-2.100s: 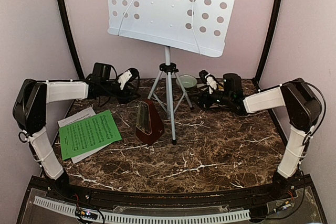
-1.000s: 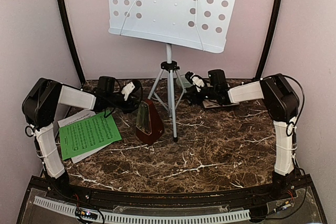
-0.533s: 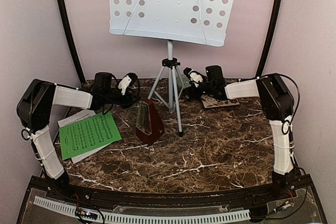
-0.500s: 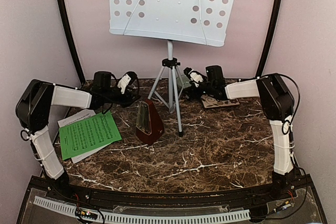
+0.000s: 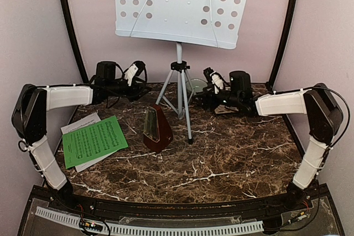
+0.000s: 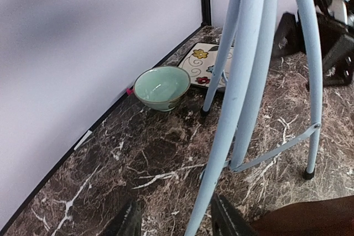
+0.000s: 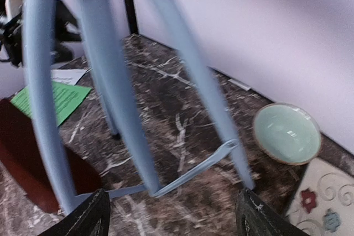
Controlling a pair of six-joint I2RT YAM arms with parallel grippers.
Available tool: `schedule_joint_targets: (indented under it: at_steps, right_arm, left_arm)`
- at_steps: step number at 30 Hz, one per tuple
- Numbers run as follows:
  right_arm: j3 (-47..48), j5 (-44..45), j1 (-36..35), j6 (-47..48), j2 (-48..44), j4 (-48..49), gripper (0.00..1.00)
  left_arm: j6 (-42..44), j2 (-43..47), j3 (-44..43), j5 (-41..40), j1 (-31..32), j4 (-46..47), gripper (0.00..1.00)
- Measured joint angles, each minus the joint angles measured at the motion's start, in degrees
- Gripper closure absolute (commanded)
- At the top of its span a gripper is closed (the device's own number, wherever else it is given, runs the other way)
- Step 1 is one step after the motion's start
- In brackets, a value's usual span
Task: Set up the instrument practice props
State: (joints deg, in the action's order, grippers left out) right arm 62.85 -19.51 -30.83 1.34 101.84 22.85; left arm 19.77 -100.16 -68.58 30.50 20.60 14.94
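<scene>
Low on the left of the overhead view, green and white music sheets (image 5: 93, 141) lie flat on the dark marble table (image 5: 232, 158), well apart from the rest. Above them the left gripper (image 6: 177, 222) points toward centre. Its fingers stand partly apart, and one pale tripod leg (image 6: 229, 109) runs down between them with a gap beside it, so nothing is gripped. In the middle, the dark red-brown pyramid metronome (image 5: 157, 130) stands upright just beside the legs. The white hole-punched music-stand desk (image 5: 182, 6) fills the top centre. Just right of the post sit a small pale-green bowl (image 6: 162, 87) and a square flower-patterned tile (image 6: 206, 62), side by side. The right gripper (image 7: 175, 216) faces the tripod from the right, its claw wide and holding nothing.
</scene>
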Motion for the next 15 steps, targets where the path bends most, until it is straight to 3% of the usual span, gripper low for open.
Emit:
schedule_joint_targets:
  at_steps: [8,15]
  right_arm:
    - [-13.0,-1.3,-9.7,-11.4,-1.3,4.1,0.19]
    - [-15.2,1.9,-12.0,-17.0,-0.1,9.3,0.28]
  left_arm:
    - [3.4,-1.5,-6.5,0.3,4.0,-5.6,0.55]
    - [4.9,-5.7,-11.0,-1.1,6.3,-9.2,0.56]
